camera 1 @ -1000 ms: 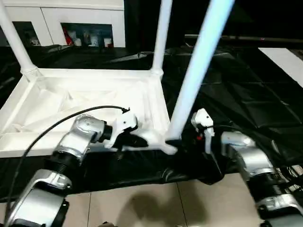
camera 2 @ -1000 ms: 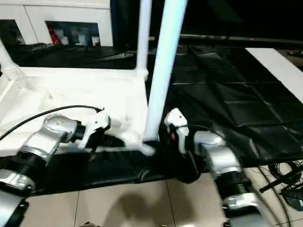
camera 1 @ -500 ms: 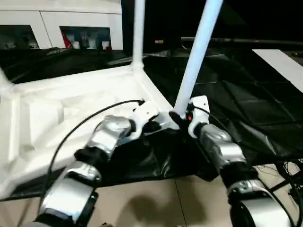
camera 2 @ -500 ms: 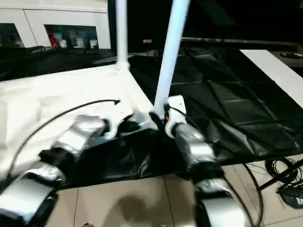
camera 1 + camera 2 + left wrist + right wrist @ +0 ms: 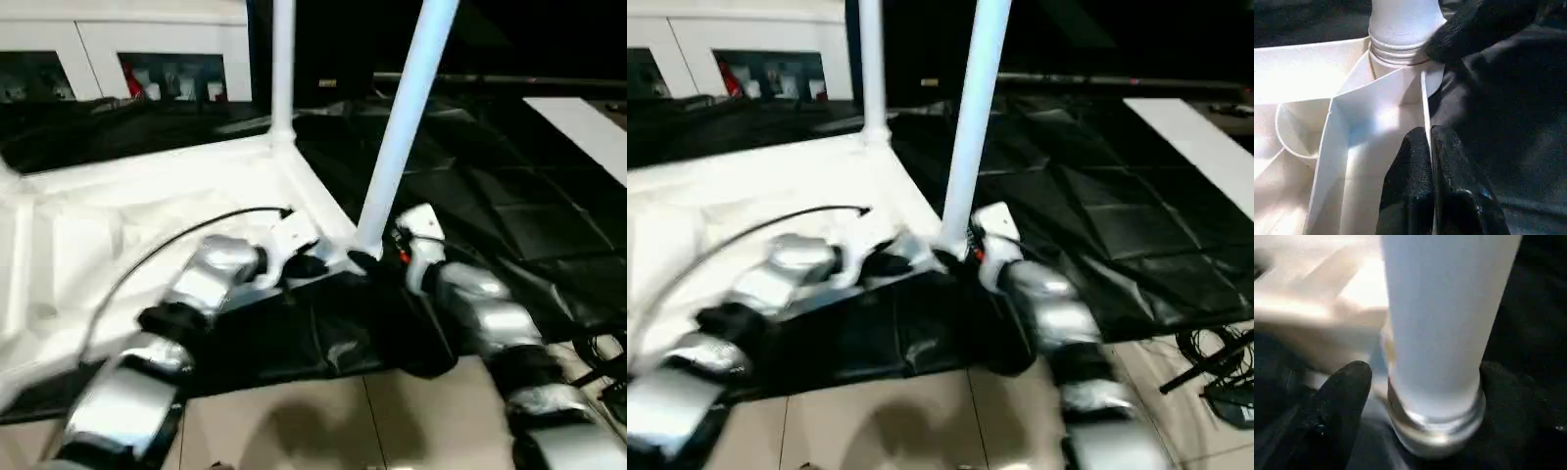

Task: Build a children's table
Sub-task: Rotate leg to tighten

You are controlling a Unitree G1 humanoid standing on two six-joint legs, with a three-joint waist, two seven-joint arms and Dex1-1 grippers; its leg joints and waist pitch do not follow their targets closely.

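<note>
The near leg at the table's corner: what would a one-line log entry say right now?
near leg: upright in tabletop corner socket | right tool: fingers either side of its base, open | left tool: shut on tabletop rim

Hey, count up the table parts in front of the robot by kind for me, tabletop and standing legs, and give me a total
Tabletop: 1
Legs standing upright in corner sockets: 3, the near leg and the two far legs
Total: 4
</note>
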